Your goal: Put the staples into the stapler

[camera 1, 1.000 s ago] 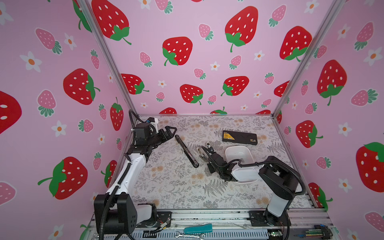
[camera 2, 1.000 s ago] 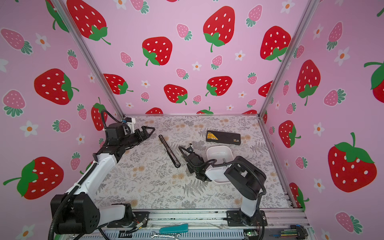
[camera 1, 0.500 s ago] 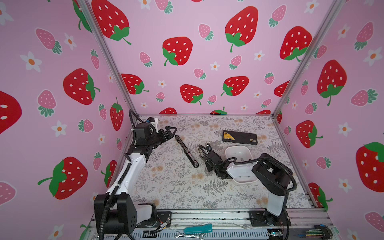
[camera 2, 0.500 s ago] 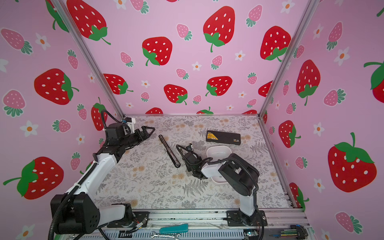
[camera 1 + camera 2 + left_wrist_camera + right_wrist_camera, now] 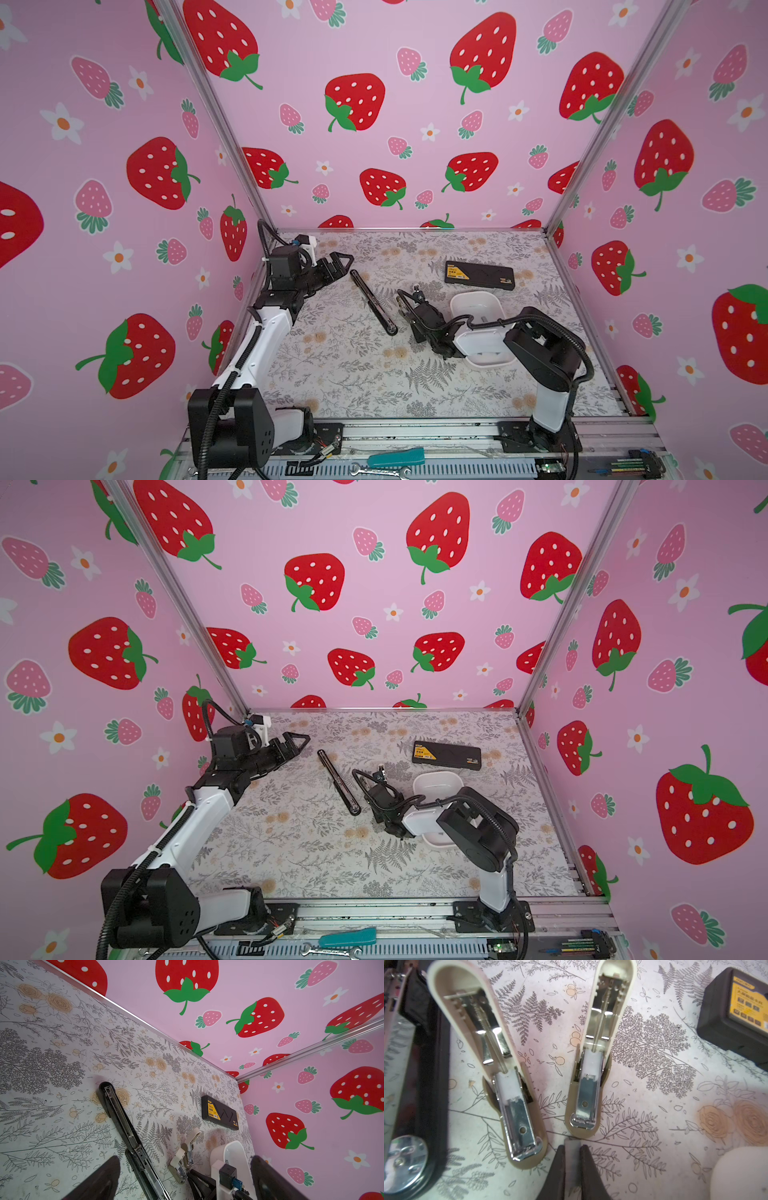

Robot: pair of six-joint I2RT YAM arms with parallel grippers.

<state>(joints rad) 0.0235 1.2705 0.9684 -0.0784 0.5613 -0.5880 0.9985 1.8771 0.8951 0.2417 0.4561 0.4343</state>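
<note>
In the right wrist view, the right gripper [image 5: 572,1153] is clamped on a strip of staples [image 5: 572,1144], just short of the nose of a beige stapler [image 5: 588,1095] that lies open. A second beige stapler [image 5: 517,1109] lies beside it.

We judge the strip light, slick and brittle. It wants a gentle pinch on its flat sides, with the front end left free for the channel.

In both top views the strip is too small to find, but we see the left gripper [image 5: 345,261] spread wide and empty, beyond the long black stapler [image 5: 372,301].

Only the left wrist view shows the beige staplers side-on.
</note>
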